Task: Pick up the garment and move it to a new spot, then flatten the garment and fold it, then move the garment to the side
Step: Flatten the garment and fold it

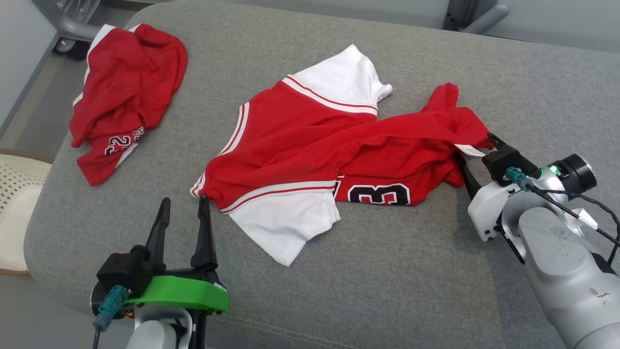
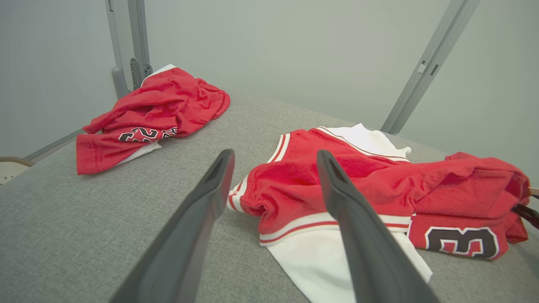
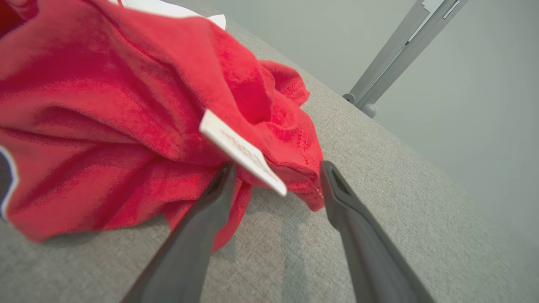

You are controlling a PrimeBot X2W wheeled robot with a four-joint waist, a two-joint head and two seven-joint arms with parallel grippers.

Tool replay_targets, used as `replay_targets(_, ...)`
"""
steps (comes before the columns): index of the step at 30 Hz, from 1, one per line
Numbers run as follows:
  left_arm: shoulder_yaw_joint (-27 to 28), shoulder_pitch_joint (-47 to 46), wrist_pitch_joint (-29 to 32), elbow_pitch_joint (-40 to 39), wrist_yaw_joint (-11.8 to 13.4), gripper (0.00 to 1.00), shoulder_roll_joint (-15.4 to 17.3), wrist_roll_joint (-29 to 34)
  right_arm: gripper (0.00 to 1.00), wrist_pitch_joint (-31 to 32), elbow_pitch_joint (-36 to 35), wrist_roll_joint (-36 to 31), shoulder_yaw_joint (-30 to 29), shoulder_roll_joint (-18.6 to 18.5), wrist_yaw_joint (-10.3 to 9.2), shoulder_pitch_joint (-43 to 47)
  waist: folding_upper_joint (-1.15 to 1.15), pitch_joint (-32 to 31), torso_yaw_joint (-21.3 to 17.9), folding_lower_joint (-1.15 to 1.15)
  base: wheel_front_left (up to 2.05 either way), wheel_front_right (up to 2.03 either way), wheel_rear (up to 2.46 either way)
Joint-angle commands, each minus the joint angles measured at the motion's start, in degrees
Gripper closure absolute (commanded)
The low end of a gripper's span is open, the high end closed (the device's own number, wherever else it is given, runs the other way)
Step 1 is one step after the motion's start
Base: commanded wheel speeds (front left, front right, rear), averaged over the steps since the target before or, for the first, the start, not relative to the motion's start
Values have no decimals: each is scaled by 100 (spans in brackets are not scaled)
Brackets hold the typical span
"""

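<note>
Two open hands flank the garment (image 1: 310, 145), crumpled on the cushion (image 1: 387, 271): the left hand (image 1: 185, 199) empty beside its sleeve corner, the right hand (image 1: 477, 148) straddling a bunched hem and label (image 3: 242, 153). Closing there may pinch stacked layers or just the label, twisting the cloth when pulled.

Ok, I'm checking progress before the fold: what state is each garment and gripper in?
Red-and-white numbered jersey, centre: rumpled, not folded.
Second red jersey, far left: bunched in a heap.
Left gripper: open, empty, at the jersey's corner.
Right gripper: open, jersey's labelled edge between its fingers.
</note>
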Motion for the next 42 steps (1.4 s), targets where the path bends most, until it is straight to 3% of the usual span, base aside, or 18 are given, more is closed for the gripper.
replay_targets(1, -27, -21, 2, -21, 23, 0, -4, -42, 0, -15, 122, -39, 44, -60, -2, -99, 41, 83, 120, 0, 0, 0, 0)
replay_targets(4, -66, -38, 2, -26, 36, 0, -4, -55, 0, -15, 319, -27, 118, -103, -2, -254, 41, 99, 165, 0, 0, 0, 0)
replay_targets(5, -75, -34, 2, -25, 47, 0, -4, -54, 20, -15, 357, -8, 133, -109, -2, -297, 41, 96, 170, 0, 0, 0, 0)
replay_targets(6, -76, -23, 2, -24, 50, 0, -5, -51, 54, -15, 384, 16, 150, -111, -2, -320, 41, 90, 169, 0, 0, 0, 0)
replay_targets(8, -62, 23, 1, -17, 71, 0, -5, -39, 100, -15, 414, 53, 186, -113, -2, -339, 41, 64, 145, 0, 0, 0, 0)
replay_targets(18, 8, 79, 1, -49, 75, 0, -3, 10, 100, -15, 93, 158, 382, -196, -3, -483, 41, -6, -190, 0, 0, 0, 0)
replay_targets(32, 18, 143, 1, -88, 74, 0, -1, -67, 100, -15, -1177, -85, 1026, -977, -3, 145, 41, -93, -827, 0, 0, 0, 0)
replay_targets(37, 11, 85, 1, -77, 49, 0, -1, -72, 100, -15, -1283, -153, 964, -871, -3, 573, 41, -25, -993, 0, 0, 0, 0)
replay_targets(42, 8, -24, 1, -52, 38, 0, -1, -57, 100, -15, -1198, -179, 732, -498, -3, 910, 41, 10, -1040, 0, 0, 0, 0)
